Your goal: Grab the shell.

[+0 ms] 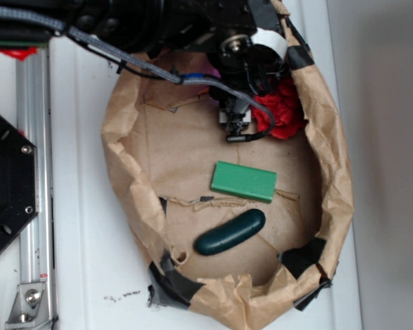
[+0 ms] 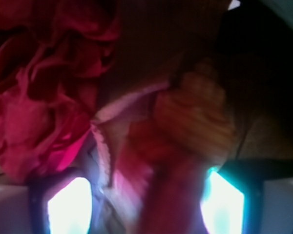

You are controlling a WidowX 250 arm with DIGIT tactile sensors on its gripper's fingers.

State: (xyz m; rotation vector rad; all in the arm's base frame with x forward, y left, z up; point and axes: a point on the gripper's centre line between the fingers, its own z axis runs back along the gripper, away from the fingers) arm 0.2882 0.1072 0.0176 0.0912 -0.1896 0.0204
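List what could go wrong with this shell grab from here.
1. The red paper ball lies right beside the shell in the wrist view; the fingers could pinch paper instead or along with it.
2. The wrist view is blurred, so whether the shell sits squarely between the fingers is unclear; it may slip out.
3. The arm hides the shell in the exterior view, beside the paper wall; snagging is possible.

A brown paper nest sits taped at its rim — inside it a green block, a dark green capsule just below, and crumpled red paper at the top.
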